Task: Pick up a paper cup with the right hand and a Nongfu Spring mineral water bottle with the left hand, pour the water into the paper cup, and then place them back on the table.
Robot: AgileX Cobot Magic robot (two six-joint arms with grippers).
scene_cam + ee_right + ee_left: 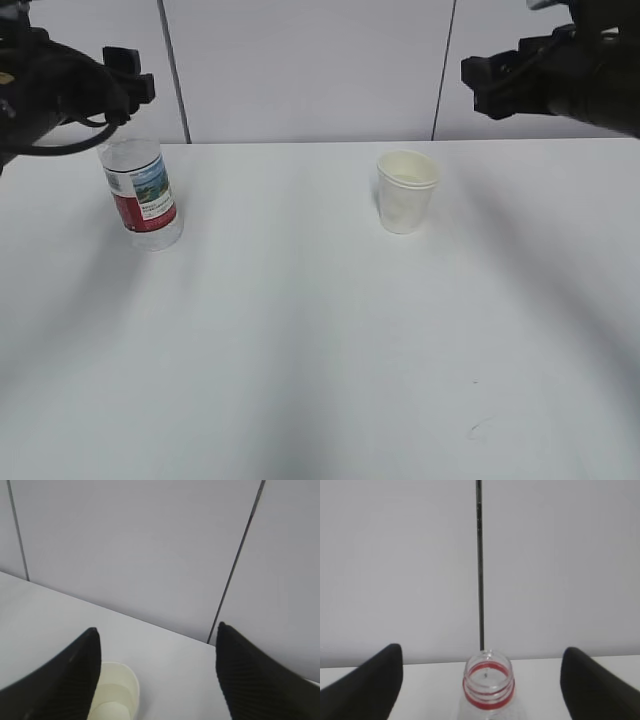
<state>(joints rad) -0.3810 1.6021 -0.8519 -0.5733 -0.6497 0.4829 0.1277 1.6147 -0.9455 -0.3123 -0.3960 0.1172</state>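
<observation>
Both tools stood spread apart, gripping nothing: left tool (481,690) was up clear of the uncapped Nongfu Spring mineral water bottle (141,194); right tool (157,680) hovered beside the paper cup (406,190).

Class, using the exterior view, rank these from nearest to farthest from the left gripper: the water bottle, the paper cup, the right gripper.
1. Water bottle: just below the left gripper, at the table's left.
2. Paper cup: right of centre.
3. Right gripper: far right, raised.
</observation>
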